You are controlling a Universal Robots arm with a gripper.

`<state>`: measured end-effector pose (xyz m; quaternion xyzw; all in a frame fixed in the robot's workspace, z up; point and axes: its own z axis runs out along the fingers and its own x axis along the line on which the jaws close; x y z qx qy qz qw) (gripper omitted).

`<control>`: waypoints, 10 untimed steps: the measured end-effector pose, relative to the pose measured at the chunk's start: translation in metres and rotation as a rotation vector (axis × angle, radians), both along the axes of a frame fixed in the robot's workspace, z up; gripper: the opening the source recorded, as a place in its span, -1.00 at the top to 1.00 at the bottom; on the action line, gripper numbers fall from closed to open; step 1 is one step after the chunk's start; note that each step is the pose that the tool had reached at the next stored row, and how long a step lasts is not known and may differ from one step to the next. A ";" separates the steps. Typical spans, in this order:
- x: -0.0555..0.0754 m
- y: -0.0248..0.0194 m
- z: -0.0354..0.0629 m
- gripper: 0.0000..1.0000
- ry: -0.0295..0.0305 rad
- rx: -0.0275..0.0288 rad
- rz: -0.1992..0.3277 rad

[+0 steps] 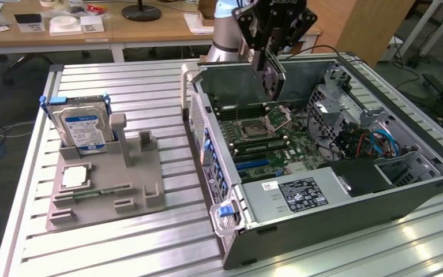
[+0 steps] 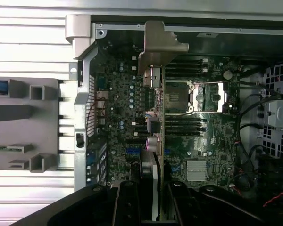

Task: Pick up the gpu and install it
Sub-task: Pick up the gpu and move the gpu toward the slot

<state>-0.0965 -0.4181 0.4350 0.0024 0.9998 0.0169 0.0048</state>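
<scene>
The gpu [image 1: 272, 81], a thin dark card, hangs upright over the open computer case [image 1: 406, 193], pinched in the gripper [image 1: 266, 57]. The wrist view shows it edge-on, its silver-grey bracket [image 2: 158, 44] above the motherboard [image 2: 203, 136]. The exterior view shows its broad face.

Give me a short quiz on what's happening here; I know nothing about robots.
1. True or false: the computer case has its side panel shut.
2. Which thing stands upright in the grey holder at the exterior view's left? A) a hard drive B) a keyboard C) a fan
3. Fill in: the fingers are clamped on the ____, above the open case.

Key: 1. False: the motherboard inside lies in plain sight. 2. A. 3. The gpu.
</scene>
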 end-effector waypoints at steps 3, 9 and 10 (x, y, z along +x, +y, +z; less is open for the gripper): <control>0.008 0.0000 -0.0003 0.45 -0.0001 0.0001 0.000; 0.020 0.0000 -0.0011 0.45 -0.0001 0.0001 0.000; 0.023 0.0000 -0.0012 0.45 0.0000 0.0001 0.000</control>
